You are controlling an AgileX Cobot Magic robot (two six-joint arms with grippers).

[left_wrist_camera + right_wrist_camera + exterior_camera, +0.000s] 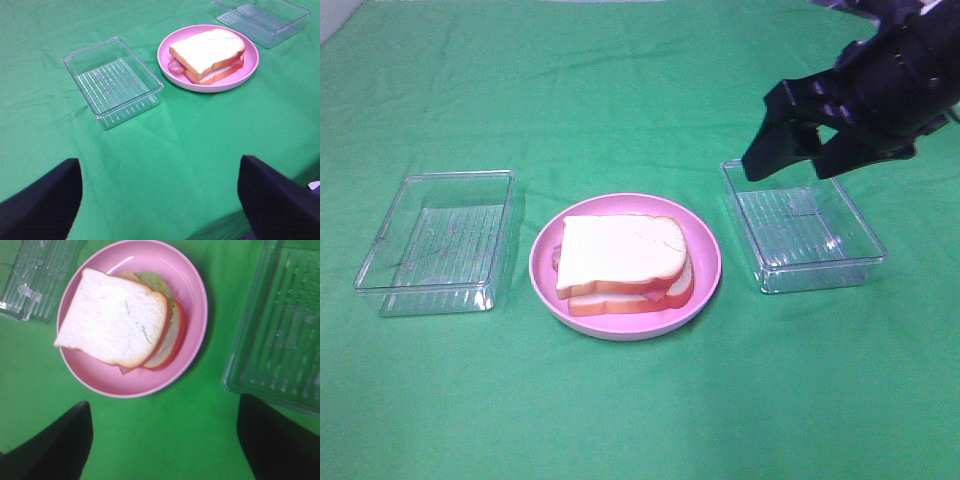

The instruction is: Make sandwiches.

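Between the two jaws' reach, on the green-covered desk (640, 420): assembled sandwich (620, 262) lying flat on round pink plate (705, 250). White top bread slice (112, 317) stacked over second slice (172, 337) with orange-red crust, slightly offset. Pale green lettuce (155, 282) peeking out at one edge, pink bacon (173, 66) at another. Cheese not clearly made out.

Right jaws (800, 142) spread wide, holding nothing, raised above the clear tray (865, 262) on their own side, well apart from the sandwich; from the right wrist, plate seen ahead of and between the two dark fingers (57, 447).

Left jaws (160, 200) likewise wide open and empty, out of the high view; second clear tray (80, 82) ahead of them, plate farther beyond and off to one side.
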